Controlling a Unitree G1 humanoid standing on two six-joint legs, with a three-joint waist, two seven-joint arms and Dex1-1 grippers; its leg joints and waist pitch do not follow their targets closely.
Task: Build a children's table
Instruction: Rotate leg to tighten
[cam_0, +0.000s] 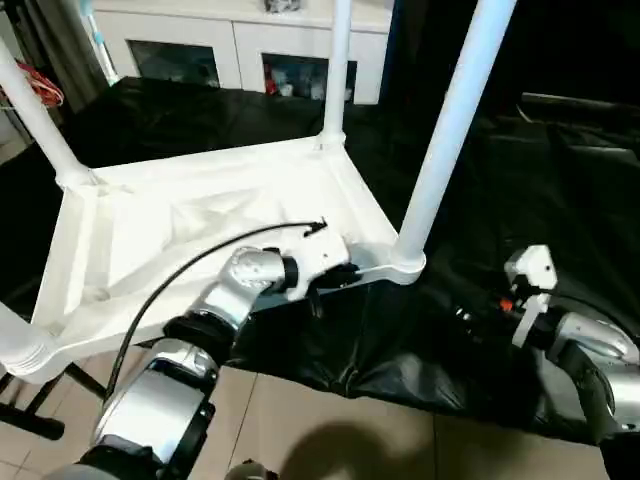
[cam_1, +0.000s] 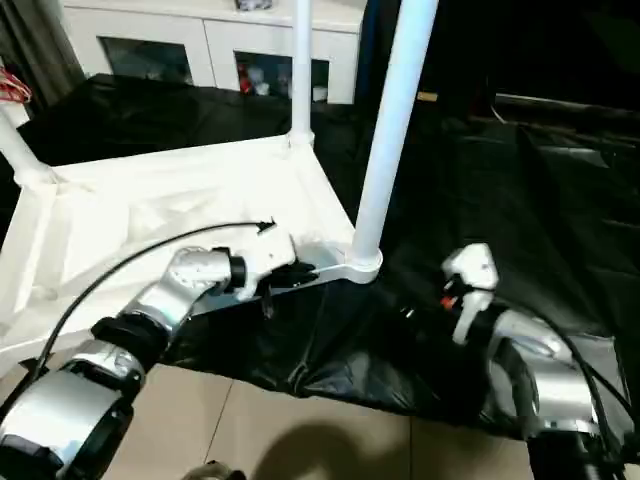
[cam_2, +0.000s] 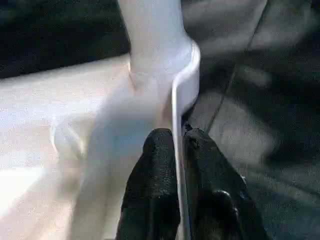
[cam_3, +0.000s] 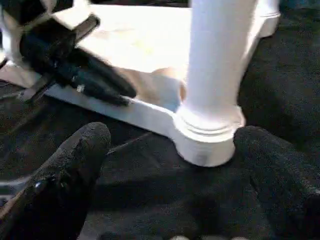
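Black sheeting is covering the work surface, with a white cabinet (cam_0: 240, 45) at the far side. On the sheet the table (cam_0: 190, 215) is lying upside down, four legs already standing in its corner sockets. The left hand (cam_2: 179, 150) is pinching the thin near rim beside the near-right leg (cam_0: 450, 130); the right hand (cam_3: 170, 165) is hovering spread before that leg's socket. Assembly looks nearly done; next likely comes seating this leg or flipping the table. Leg tops are running out of frame, so full seating is hard to judge.
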